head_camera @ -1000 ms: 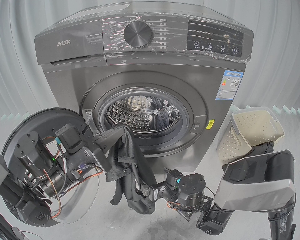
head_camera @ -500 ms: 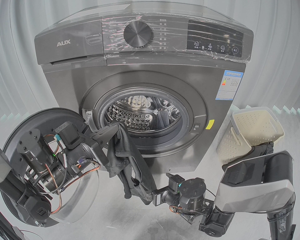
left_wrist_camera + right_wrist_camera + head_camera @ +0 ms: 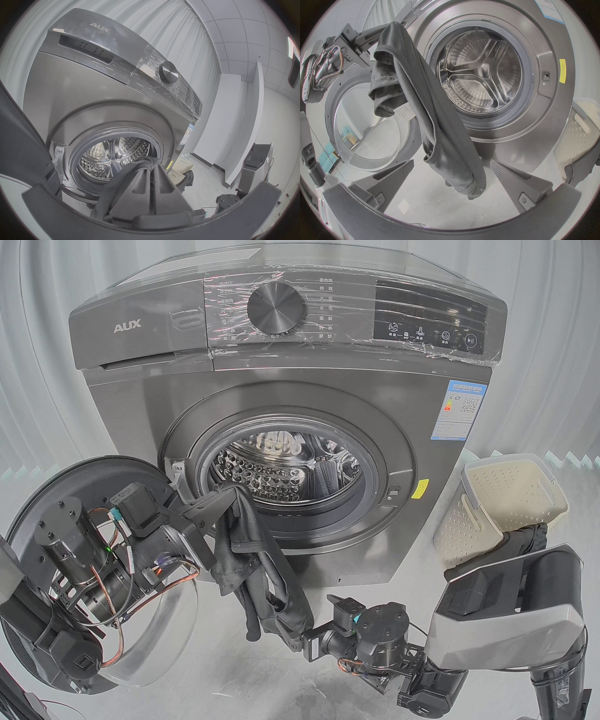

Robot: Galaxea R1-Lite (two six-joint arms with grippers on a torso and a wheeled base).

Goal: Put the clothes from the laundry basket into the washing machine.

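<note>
At the drum (image 3: 287, 465) mouth's lower-left rim, your left hand (image 3: 228, 497), clenched on the black garment (image 3: 269, 590), has eased back slightly. Your right hand (image 3: 292, 635) sits released below it, so the garment isn't loaded yet.

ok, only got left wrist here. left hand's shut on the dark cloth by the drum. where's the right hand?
Observer: The right hand is low in front of the machine, open, with the garment hanging down between its fingers.
Operator: any of it inside the drum?
Observer: None that I can see. It drapes from the left hand down past the door opening, outside it.
Operator: basket?
Observer: The laundry basket stands upright on the robot's right of the machine, with dark clothing at its mouth.
</note>
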